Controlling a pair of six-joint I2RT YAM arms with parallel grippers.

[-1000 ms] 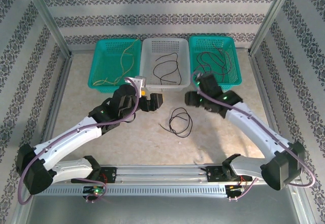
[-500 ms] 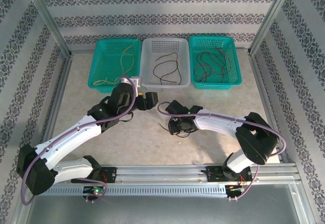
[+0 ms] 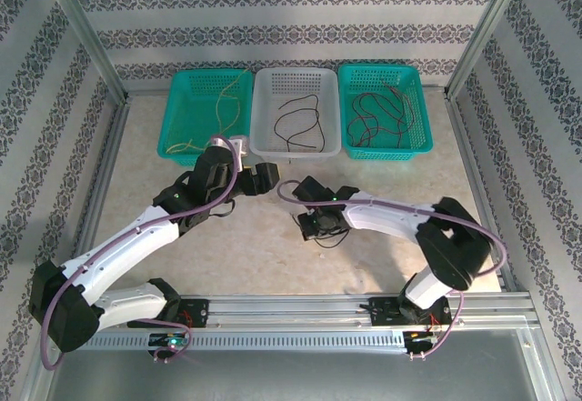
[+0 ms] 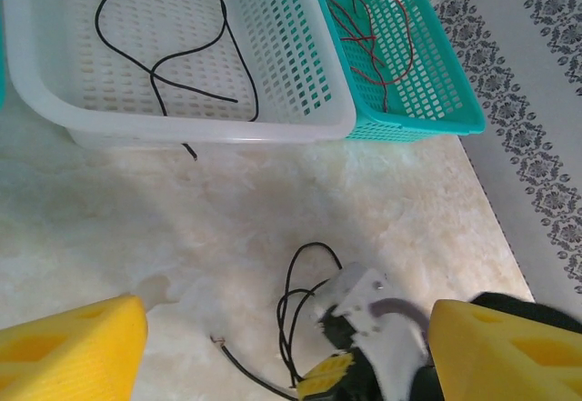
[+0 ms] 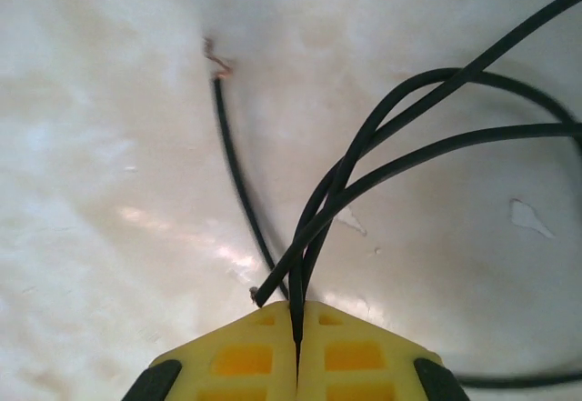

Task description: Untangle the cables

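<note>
Right claw [image 5: 297, 308]: shut, yellow pads pressed together with the black cable [image 5: 391, 119] nipped in the seam between them; two or three strands of the same coil run into the pinch
Cable at the claw: one cut end lies just beside the pads; the other end, with bare copper showing, lies farther off on the table [image 5: 109, 192]; the loops cross one another close to the grip
Step in hand: judged to be the pick-up of the one loose cable left on the table; grip made, lift not yet begun
Next move calls for: a straight lift so the coil hangs free, then a carry to the white basket [image 4: 209, 133], where another black cable [image 4: 152, 72] lies; with several strands caught at once, the crossing loops could pull tight into a knot
Right arm pose: reaches leftward across the middle of the table, wrist pitched down, claw [image 3: 318, 226] low over the coil
Left claw [image 4: 286, 351]: wide open, nothing between its fingers
Left arm pose: stretched forward and to the right, claw [image 3: 264, 178] above the table just in front of the white basket, looking down on the right claw and the coil; well placed to take a second strand if needed
Sorted so far: yellow cable [image 3: 225, 101] in the left green basket [image 3: 173, 151]; red cable in the right green basket [image 3: 423, 124]
</note>
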